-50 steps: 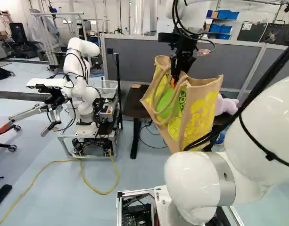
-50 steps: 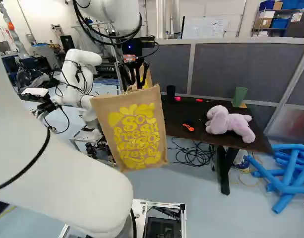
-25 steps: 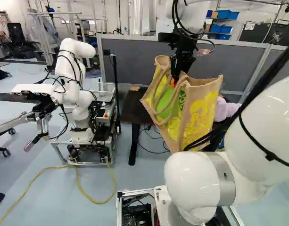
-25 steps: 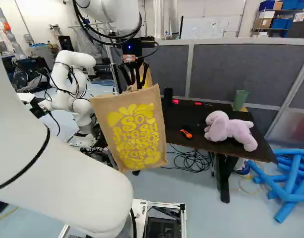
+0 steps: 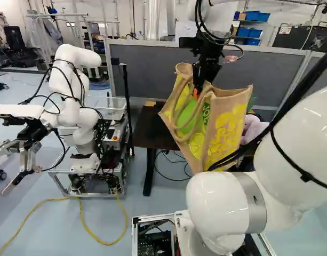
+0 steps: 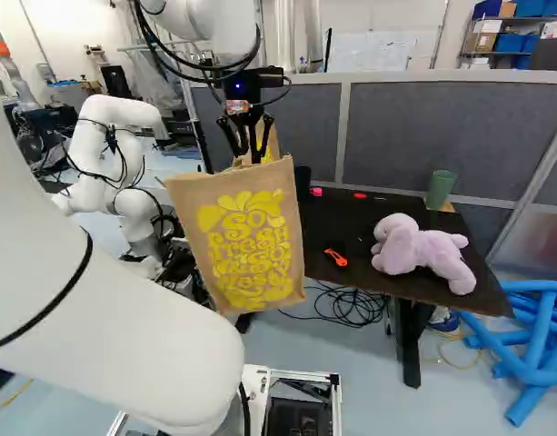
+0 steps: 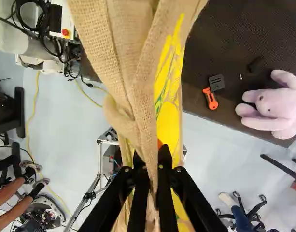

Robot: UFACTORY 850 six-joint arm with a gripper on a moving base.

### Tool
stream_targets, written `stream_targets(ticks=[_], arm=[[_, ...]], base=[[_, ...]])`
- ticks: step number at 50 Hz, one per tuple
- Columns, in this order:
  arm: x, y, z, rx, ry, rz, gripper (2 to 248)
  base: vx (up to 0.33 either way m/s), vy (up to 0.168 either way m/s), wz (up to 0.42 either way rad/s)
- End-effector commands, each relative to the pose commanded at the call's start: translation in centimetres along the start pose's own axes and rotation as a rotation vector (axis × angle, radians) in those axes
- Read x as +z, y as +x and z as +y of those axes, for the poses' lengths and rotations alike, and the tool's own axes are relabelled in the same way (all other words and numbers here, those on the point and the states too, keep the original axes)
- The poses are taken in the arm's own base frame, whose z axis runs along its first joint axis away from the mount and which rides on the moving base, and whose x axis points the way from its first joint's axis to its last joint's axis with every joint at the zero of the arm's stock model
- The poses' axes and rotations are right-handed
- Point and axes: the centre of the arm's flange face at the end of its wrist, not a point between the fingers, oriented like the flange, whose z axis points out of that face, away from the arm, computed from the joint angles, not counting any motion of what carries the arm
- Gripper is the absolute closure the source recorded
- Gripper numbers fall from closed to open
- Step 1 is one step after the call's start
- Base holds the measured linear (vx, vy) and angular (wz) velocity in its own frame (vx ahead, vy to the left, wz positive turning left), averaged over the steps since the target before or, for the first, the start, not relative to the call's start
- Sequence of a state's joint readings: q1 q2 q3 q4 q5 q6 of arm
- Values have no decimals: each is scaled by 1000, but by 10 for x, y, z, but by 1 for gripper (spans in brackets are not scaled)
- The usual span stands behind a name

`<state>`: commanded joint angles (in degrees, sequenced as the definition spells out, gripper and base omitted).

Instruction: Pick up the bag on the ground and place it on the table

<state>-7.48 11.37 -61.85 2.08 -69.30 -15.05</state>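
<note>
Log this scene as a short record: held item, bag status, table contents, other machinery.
Held: bag, clamped in gripper
Bag status: hanging off the floor, not set on table
On table: pink plush toy, orange cutter
Other machinery: another robot, at the left of the left base view

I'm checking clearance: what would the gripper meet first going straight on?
The gripper, shut on the bag, would probably carry it along level; whether it clears the table is unclear.

The white arm (image 6: pixel 124 336) reached out ahead, holding its black tool (image 6: pixel 256 154) up high and pointed downward. The two fingers (image 7: pixel 165 186) were pinched nearly together.
</note>
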Motion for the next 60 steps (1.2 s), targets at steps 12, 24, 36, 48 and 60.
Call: stream_targets(ticks=[12, 24, 36, 48, 60], arm=[[0, 8, 1, -2, 1, -3, 227], [1, 18, 2, -5, 2, -6, 227], [2, 32, 4, -9, 3, -10, 227], [3, 54, 7, -15, 4, -13, 227], [4, 77, 8, -30, -5, -12, 227]], base=[[107, -1, -17], [-4, -1, 0], [0, 0, 0], [0, 0, 0], [0, 0, 0]])
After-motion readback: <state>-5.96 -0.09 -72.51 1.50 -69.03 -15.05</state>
